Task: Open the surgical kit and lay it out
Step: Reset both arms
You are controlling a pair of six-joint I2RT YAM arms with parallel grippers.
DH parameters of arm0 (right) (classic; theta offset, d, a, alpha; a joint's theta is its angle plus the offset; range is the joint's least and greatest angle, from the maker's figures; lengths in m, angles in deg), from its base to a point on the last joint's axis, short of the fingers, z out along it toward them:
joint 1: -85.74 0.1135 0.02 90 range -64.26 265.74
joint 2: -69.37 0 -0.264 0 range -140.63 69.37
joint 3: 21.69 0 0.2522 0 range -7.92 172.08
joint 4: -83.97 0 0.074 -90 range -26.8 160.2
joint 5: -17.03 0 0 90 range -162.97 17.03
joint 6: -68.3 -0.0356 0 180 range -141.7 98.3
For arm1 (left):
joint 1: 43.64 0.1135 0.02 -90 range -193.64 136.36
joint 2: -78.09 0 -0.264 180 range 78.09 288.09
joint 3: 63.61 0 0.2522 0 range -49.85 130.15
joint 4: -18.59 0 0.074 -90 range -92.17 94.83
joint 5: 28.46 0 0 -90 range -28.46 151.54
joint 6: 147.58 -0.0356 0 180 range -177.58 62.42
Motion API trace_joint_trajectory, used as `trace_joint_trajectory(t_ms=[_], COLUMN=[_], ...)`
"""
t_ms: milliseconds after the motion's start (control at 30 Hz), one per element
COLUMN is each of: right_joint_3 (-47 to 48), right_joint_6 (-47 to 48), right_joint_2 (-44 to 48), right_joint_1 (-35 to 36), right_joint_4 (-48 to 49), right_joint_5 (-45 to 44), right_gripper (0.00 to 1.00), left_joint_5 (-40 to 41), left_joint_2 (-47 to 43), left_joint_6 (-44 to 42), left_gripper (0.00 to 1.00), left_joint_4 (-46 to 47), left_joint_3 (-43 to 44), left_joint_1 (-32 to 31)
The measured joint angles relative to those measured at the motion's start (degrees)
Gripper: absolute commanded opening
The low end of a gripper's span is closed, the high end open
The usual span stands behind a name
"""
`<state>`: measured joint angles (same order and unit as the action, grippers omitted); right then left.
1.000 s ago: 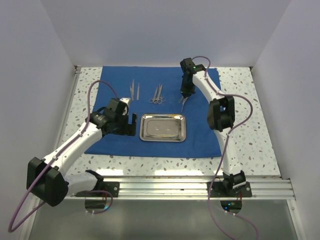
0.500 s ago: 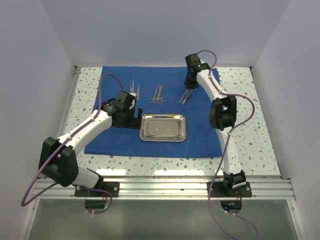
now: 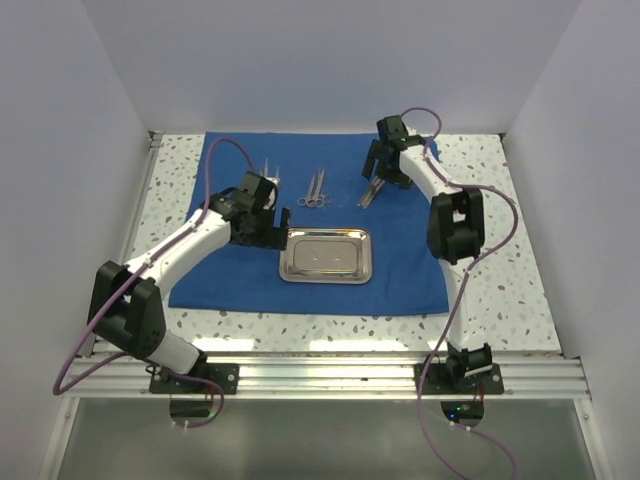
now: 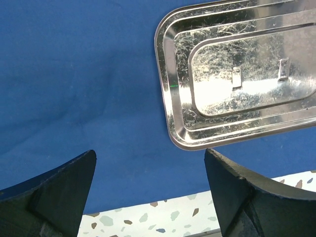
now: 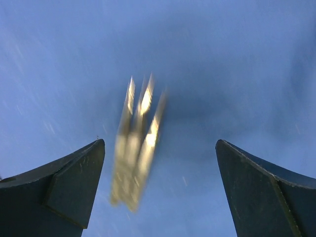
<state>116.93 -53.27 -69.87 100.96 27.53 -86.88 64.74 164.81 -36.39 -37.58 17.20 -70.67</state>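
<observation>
The royal-blue cloth lies spread flat on the table. The steel tray sits on it near the front middle and shows empty in the left wrist view. Slim tweezers and scissor-like instruments lie in a row behind the tray. More slim instruments lie close together on the cloth, blurred in the right wrist view. My right gripper hangs open just above them. My left gripper stands open and empty by the tray's left end.
The speckled tabletop shows around the cloth, with white walls on three sides. A metal rail carries both arm bases at the near edge. The cloth's front edge and the tabletop show below the left fingers.
My right gripper has opened and let go of the tweezers, which now lie on the cloth. My left arm has swung right, up to the tray's left end.
</observation>
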Motion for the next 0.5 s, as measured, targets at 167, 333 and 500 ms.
trace_joint_trajectory(t_ms=[167,333,500], right_joint_3=[-10.23,-13.62,-28.02], right_joint_6=[1.88,2.38,1.81], right_joint_2=[11.54,25.0,43.32], right_joint_1=[2.12,8.0,19.34], right_joint_4=[1.53,0.85,-0.11], right_joint_5=[-0.11,-2.89,-12.72], right_gripper=[0.98,0.98,0.98], left_joint_5=[1.6,4.11,8.41], left_joint_2=[-2.95,-13.88,-29.44], left_joint_6=[-0.83,-1.33,-1.51], left_gripper=[0.94,0.94,0.98], left_joint_4=[0.0,0.48,1.4], left_joint_3=[-0.04,-3.3,-9.01], left_joint_1=[0.02,0.02,0.02])
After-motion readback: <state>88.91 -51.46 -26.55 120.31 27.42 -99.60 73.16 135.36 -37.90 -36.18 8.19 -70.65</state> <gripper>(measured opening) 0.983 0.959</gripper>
